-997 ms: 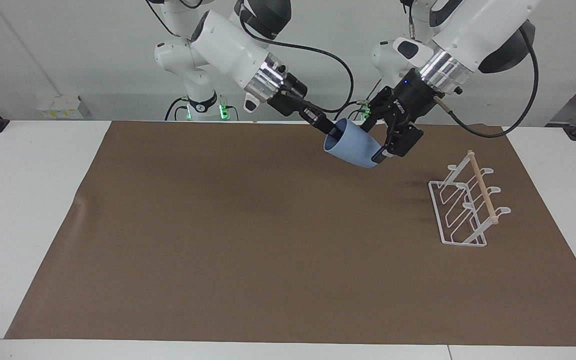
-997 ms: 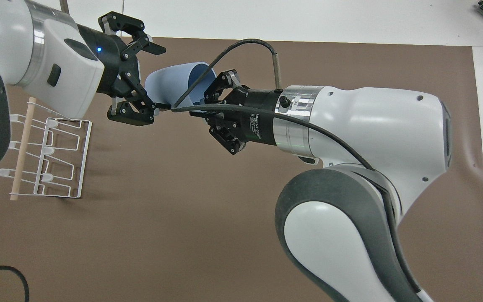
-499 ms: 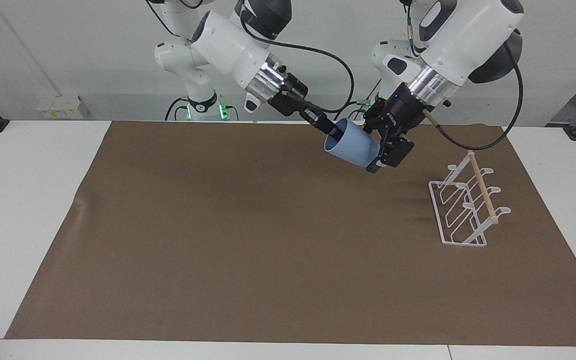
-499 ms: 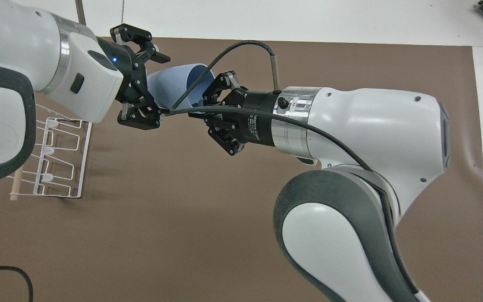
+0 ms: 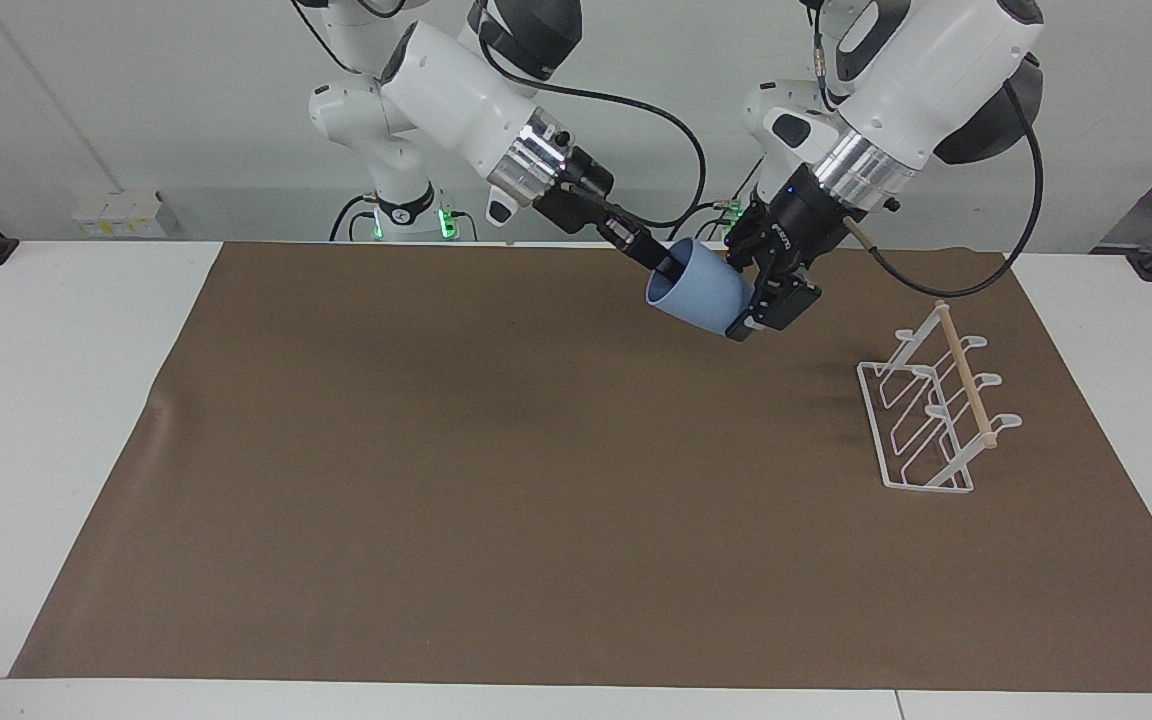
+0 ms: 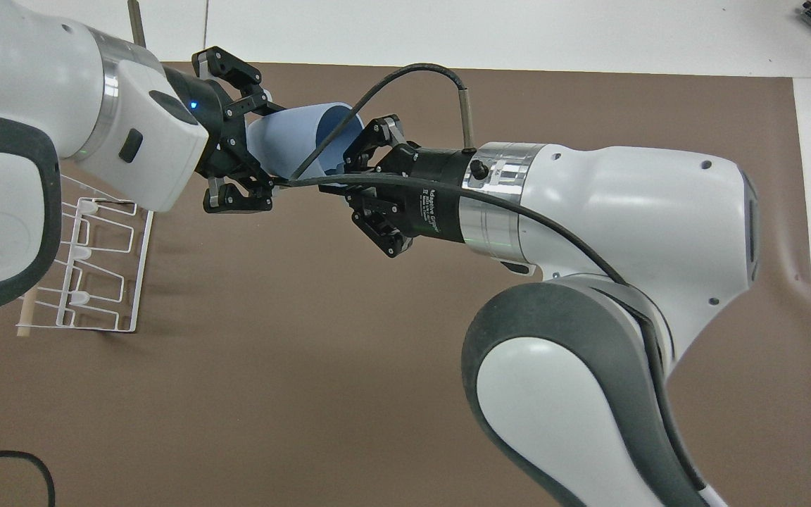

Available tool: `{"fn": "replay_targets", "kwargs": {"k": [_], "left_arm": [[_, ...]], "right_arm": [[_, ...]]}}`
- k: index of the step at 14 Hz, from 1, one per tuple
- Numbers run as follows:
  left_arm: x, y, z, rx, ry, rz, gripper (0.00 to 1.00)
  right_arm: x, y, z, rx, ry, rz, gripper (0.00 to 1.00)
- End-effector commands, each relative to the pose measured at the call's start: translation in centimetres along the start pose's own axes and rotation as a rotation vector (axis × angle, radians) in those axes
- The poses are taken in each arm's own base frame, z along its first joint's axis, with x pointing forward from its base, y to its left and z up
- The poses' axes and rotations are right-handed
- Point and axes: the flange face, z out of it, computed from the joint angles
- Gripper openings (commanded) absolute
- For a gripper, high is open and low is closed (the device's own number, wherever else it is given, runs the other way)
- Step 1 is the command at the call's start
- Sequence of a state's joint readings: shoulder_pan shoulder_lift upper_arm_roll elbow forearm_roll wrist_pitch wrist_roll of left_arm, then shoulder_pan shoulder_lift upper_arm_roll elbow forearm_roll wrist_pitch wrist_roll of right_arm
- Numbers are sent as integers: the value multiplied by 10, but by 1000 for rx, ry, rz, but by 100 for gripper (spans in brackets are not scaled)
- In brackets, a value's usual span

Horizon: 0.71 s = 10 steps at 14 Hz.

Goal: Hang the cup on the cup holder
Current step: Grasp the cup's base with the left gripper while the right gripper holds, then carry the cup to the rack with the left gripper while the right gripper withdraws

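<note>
The light-blue cup (image 5: 698, 293) (image 6: 293, 141) hangs tilted in the air over the brown mat, held from both ends. My right gripper (image 5: 664, 266) (image 6: 341, 167) is shut on its rim, one finger inside the mouth. My left gripper (image 5: 748, 302) (image 6: 254, 151) is shut around the cup's narrow base. The white wire cup holder (image 5: 921, 415) (image 6: 99, 271) with its wooden dowel stands on the mat toward the left arm's end of the table, apart from the cup and both grippers. Nothing hangs on it.
A brown mat (image 5: 436, 450) covers most of the white table (image 5: 56, 400). The right arm's bulk fills much of the overhead view. A black cable (image 6: 4, 458) of the left arm hangs in the air over the mat.
My left gripper moved in onto the cup's base and its fingers closed on it. The right gripper kept its hold on the rim, and the cup barely shifted.
</note>
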State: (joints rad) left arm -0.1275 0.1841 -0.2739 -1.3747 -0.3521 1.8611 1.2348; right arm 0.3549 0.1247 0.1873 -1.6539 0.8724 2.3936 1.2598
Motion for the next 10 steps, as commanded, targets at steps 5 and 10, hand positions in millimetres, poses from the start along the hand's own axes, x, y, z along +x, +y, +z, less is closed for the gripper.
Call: {"fn": "replay_targets", "kwargs": {"k": [5,10], "left_arm": [[-7,-1,-5,24,-18,-18,0],[-7,0,-5,25,-19,-22,0]], "right_arm": [[-7,5,-1,-17,-18,-26,27],[-9,5,-1,-16,-19,-14,86]]}}
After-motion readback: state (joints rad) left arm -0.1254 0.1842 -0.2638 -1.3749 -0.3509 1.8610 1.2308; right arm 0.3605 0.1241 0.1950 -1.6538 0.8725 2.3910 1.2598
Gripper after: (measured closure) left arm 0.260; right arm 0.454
